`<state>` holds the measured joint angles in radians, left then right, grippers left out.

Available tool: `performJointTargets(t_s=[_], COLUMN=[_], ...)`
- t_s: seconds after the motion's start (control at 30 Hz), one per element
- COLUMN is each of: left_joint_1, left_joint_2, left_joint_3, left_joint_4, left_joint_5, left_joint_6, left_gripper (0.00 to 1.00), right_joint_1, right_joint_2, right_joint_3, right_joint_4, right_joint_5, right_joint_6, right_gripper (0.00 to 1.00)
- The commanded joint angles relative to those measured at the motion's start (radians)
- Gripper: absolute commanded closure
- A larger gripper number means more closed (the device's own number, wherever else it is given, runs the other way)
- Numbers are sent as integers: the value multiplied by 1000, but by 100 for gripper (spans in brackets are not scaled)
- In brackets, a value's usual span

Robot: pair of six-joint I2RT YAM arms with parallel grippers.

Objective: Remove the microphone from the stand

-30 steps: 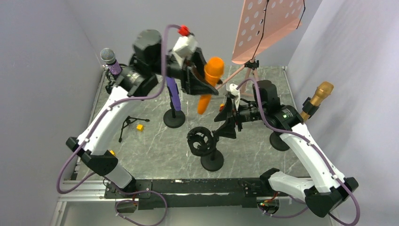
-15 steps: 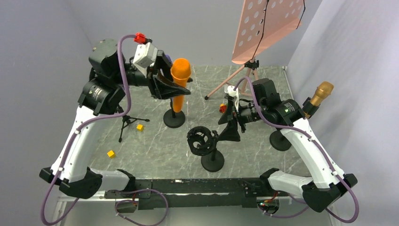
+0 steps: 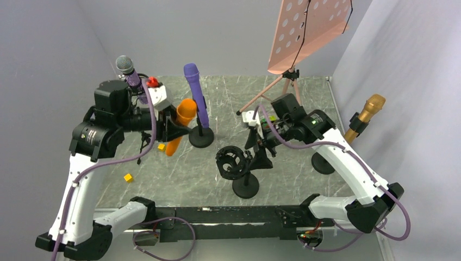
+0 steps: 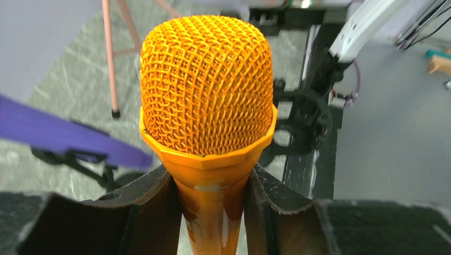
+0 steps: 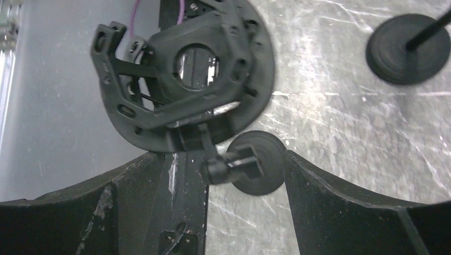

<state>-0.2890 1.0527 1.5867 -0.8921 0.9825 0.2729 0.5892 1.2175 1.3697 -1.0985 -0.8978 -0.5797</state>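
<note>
Nearest, the black shock-mount stand (image 3: 235, 163) has nothing in its cradle. The right gripper (image 5: 220, 159) hangs over it with fingers spread either side of the neck, pinching nothing, probably placed there to steady it. Further back, the left gripper (image 4: 213, 186) is clamped on the orange microphone (image 4: 207, 85) just below the mesh head, holding it tilted in the air, well clear of that stand. Beyond are the purple microphone (image 3: 195, 95) and the pink music stand (image 3: 310, 27).

Purple microphone (image 3: 194, 92) upright, mid-table. Silver-headed microphone (image 3: 125, 66) far left. Gold microphone (image 3: 367, 113) by right wall. Pink perforated music stand (image 3: 310, 30) at back. 2 yellow blocks on marbled table (image 3: 179, 174): far cube (image 3: 161, 146), near cube (image 3: 128, 177), apart.
</note>
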Motion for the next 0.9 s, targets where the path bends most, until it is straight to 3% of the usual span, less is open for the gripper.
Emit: performJointTargets(t_s=[0.0,0.13,0.37,0.6,0.87], left_joint_1=[7,9,34,105,153], left_joint_2=[-73,-131,-278,-345,-435], left_joint_3=[-92,-186,-331,-388,-577], left_joint_4=[-173,-239,-251,-355,-376], left_joint_5=[-142,-354,-484,-695,-944], left_joint_6=[125,181,214,255,247], left_gripper=[100,100,100,100,100], right_joint_1=[94,109,110,44,-62], right_joint_2=[-6,-10,-46,-107,-179], right_joint_3=[9,-19,-79,-67,-69], right_joint_4=[-7,50,170,288,337], right_joint_5=[55,83,211,331,432], right_joint_6=[-116,-92,-13,116,137], right_gripper=[16,23,44,52,57])
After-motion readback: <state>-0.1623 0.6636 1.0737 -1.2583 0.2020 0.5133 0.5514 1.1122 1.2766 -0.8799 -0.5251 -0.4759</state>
